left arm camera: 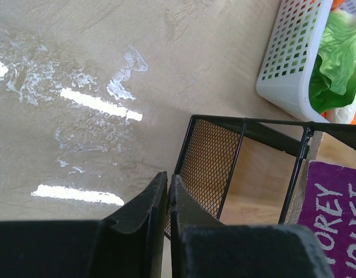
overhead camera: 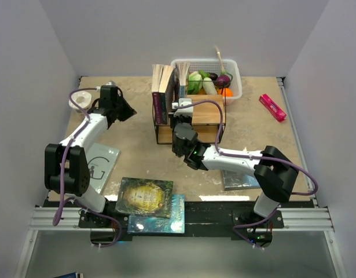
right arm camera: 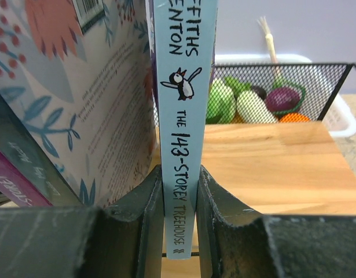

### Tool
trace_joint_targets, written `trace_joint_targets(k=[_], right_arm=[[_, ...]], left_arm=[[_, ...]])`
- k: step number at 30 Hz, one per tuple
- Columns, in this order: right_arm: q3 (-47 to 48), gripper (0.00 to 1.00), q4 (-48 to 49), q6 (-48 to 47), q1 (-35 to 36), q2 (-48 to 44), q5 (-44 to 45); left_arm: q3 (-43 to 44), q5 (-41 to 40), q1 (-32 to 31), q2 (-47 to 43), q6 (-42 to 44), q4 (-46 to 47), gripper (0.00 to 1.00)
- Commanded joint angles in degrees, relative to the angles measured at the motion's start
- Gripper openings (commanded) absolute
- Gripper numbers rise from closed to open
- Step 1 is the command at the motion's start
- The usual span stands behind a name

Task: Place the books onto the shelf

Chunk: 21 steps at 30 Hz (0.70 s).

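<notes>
At shelf (right arm camera: 270,162), outstretched right gripper (right arm camera: 179,179) clamps upright book (right arm camera: 183,75)

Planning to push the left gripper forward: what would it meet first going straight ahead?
Most likely the shelf's black mesh side panel, just right of the shut left gripper; depth is unclear, so it might miss.

pale blue paperback spine (right arm camera: 180,116) cropped at top, author name half lost, purple book cover (left arm camera: 334,214) cut by the right edge, dark grey book (overhead camera: 241,180) mostly under white right arm (overhead camera: 235,157)
</notes>
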Motion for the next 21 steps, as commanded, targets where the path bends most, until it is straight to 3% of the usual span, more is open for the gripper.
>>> trace_joint_targets(k=[1,6,17,21], right_arm=[[0.4,0.0,-0.3,7.6,0.3,0.4,-0.5],[0.8,0.0,-4.7,10.9,0.4,0.1,-0.6],[2.8,0.46,-13.4,13.2,1.7,-1.3,-0.3],[3.7,0.55,-16.3,13.5,2.2,-2.3,0.1]], left_arm=[[-0.8,0.7,0.5,-0.6,-1.0,2.7,0.12],[-1.2,0.7,0.5,-0.8,-0.9,2.8,0.12],[-1.7,1.1,0.5,-1.0,-1.1,3.0,0.12],[-1.6,1.0,0.5,-1.1,-1.1,2.7,0.12]])
